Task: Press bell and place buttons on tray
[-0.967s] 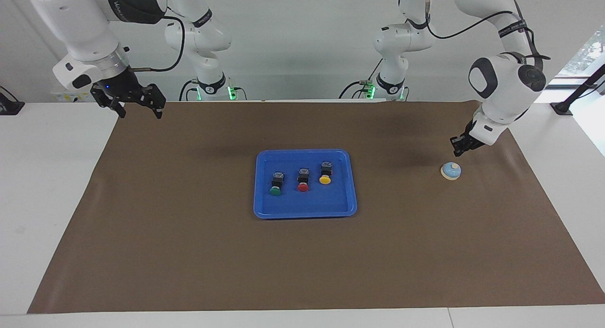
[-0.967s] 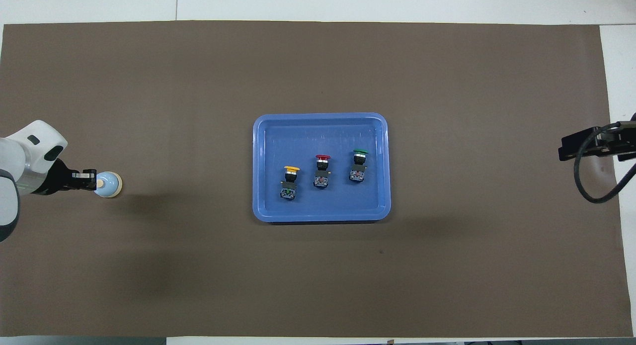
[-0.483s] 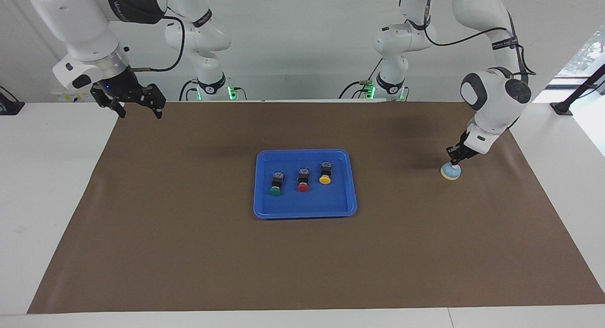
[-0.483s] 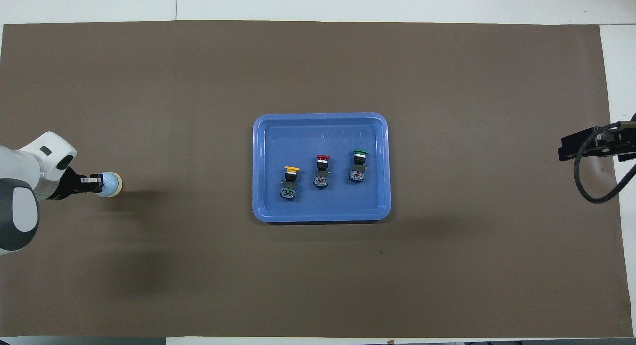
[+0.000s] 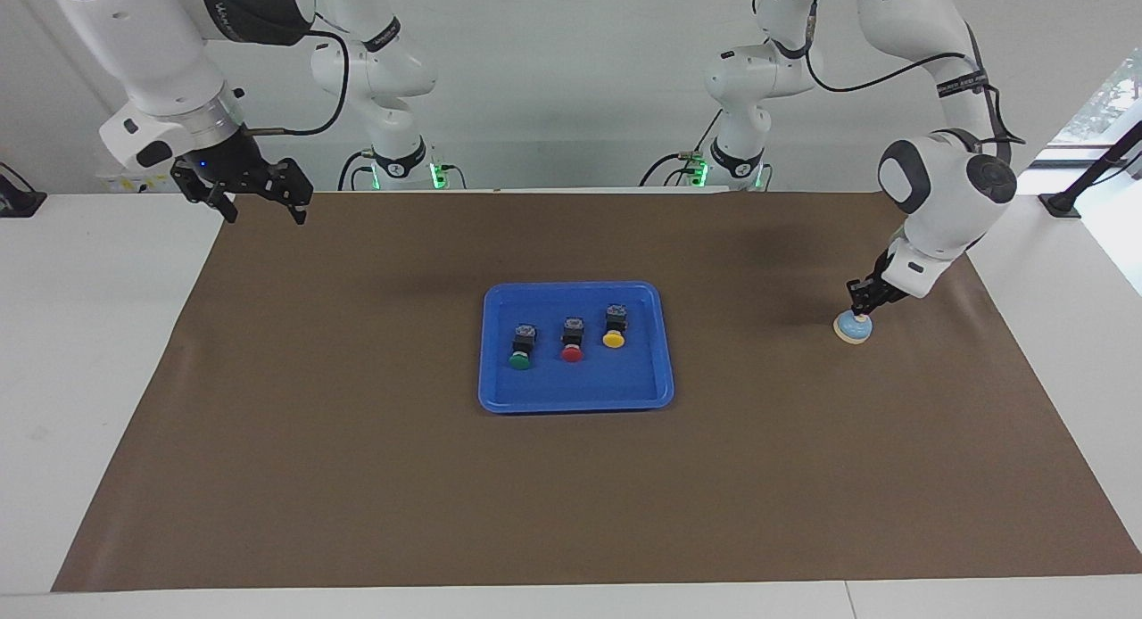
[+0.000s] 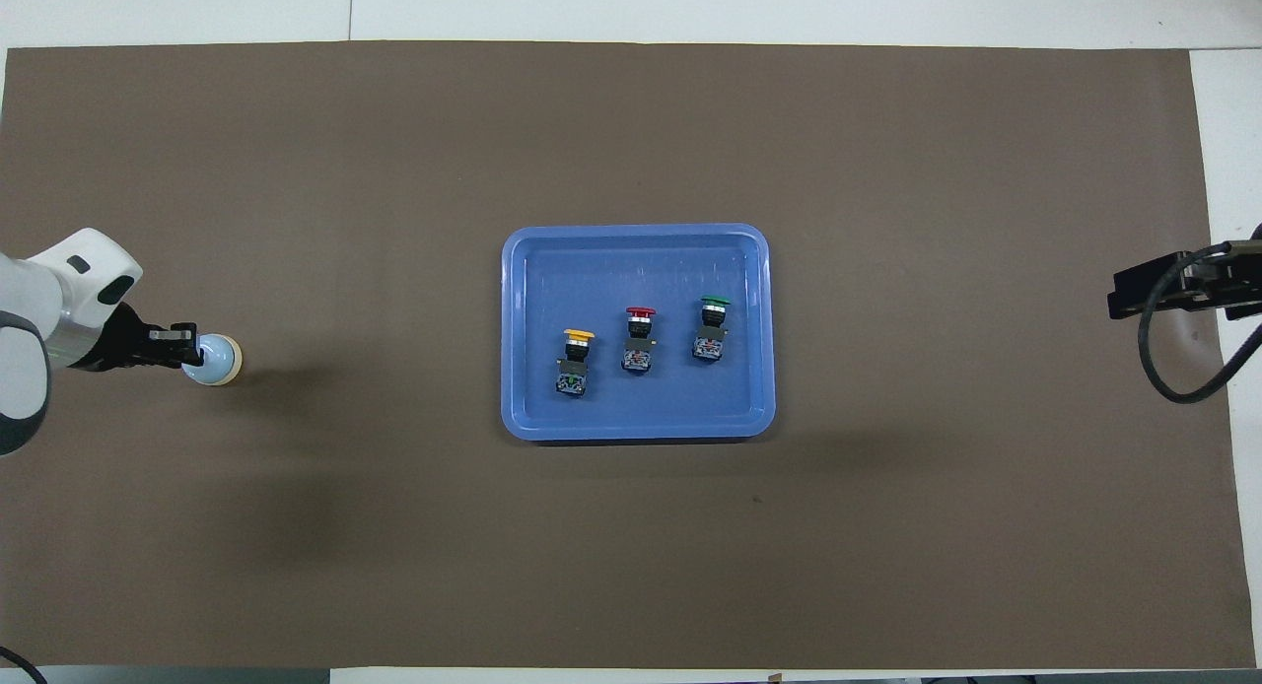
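All three buttons [image 5: 571, 339] lie in the tray [image 5: 496, 396] — only the bell [image 5: 853, 327] remains, the left hand [image 5: 862, 303] on its knob, grip unclear — the right hand [image 5: 259, 198] waits, released.

A shallow blue rectangular plastic tray [image 6: 638, 243] sits mid-mat on the brown paper mat [image 6: 631, 566]. In it lie three black-bodied push buttons, capped yellow [image 6: 577, 361], red [image 6: 639, 338] and green [image 6: 712, 326]. The left gripper [image 6: 189, 346] overlaps a small light-blue dome bell [image 6: 219, 359].
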Controlling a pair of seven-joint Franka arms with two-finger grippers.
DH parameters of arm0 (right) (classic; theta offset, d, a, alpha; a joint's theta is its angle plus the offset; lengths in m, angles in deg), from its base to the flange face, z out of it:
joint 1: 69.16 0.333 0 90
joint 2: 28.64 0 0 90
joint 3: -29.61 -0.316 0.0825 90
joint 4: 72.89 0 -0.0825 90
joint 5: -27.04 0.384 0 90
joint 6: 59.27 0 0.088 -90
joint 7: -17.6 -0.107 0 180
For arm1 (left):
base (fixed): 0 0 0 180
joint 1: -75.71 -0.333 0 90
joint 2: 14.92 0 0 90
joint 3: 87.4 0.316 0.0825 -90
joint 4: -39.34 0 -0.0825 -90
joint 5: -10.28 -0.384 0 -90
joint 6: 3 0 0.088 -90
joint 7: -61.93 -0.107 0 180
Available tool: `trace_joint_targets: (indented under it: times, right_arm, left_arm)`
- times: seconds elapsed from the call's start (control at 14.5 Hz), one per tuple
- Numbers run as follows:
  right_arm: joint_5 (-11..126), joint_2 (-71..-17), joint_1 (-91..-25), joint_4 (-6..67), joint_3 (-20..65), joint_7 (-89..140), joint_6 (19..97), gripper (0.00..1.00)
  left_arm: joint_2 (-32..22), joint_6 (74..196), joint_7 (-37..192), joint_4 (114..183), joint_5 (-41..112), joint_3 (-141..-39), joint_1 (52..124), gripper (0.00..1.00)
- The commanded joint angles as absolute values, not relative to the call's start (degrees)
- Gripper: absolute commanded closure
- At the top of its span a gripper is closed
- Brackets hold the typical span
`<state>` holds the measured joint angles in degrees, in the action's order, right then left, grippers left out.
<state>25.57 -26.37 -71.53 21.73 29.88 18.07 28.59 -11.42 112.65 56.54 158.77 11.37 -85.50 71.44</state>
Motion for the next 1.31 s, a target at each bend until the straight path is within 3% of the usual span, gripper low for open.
trace_joint_targets:
  times: [0.0, 0.07, 0.21, 0.62, 1.24]
  right_arm:
    - [25.0, -25.0, -72.1, 23.4, 29.5, 19.5, 29.1, 0.00]
    - [25.0, -25.0, -72.1, 23.4, 29.5, 19.5, 29.2, 0.00]
    - [25.0, -25.0, -72.1, 23.4, 29.6, 19.5, 29.2, 0.00]
    - [25.0, -25.0, -72.1, 23.4, 29.6, 19.5, 29.2, 0.00]
    - [25.0, -25.0, -72.1, 23.4, 29.6, 19.5, 29.2, 0.00]
  left_arm:
    - [-16.6, 96.2, 56.7, 151.5, 11.8, -85.2, 73.9, 0.00]
    - [-20.9, 93.4, 56.6, 151.6, 11.8, -85.4, 74.0, 0.00]
    - [-23.7, 87.6, 56.6, 150.0, 11.7, -85.7, 74.1, 0.00]
    - [-16.5, 86.0, 56.4, 137.5, 9.2, -86.3, 77.8, 0.00]
    - [-15.7, 86.0, 56.3, 136.7, 8.8, -89.4, 75.0, 0.00]
